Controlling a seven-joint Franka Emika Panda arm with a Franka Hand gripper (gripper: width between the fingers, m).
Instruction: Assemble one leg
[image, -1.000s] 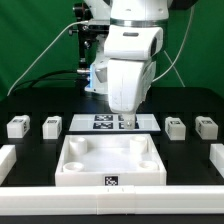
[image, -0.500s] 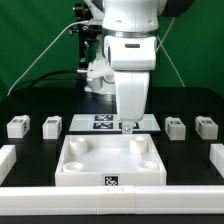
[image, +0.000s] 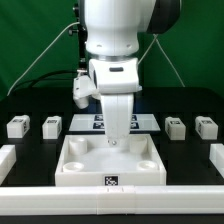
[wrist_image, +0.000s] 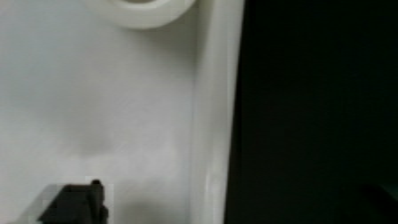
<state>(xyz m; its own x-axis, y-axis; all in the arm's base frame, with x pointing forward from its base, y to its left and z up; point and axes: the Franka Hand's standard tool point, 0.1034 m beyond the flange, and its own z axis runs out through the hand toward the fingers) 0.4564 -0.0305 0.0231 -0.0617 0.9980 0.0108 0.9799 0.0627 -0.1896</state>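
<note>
We're pre-grasp: end effector (image: 113, 141) spread wide, empty, above large white raised-rim plastic panel (image: 60, 178). Small chunky white tagged plastic legs (image: 51, 126) sit off panel's far corners. Next, we reckon: down over panel's far rim, pinch.

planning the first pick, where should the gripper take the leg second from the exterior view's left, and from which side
Probably from straight above, closing on the two side faces of the leg. It is a small chunky block standing free on the table, with gaps to the neighbouring leg and the marker board, so its sides look reachable.
</note>
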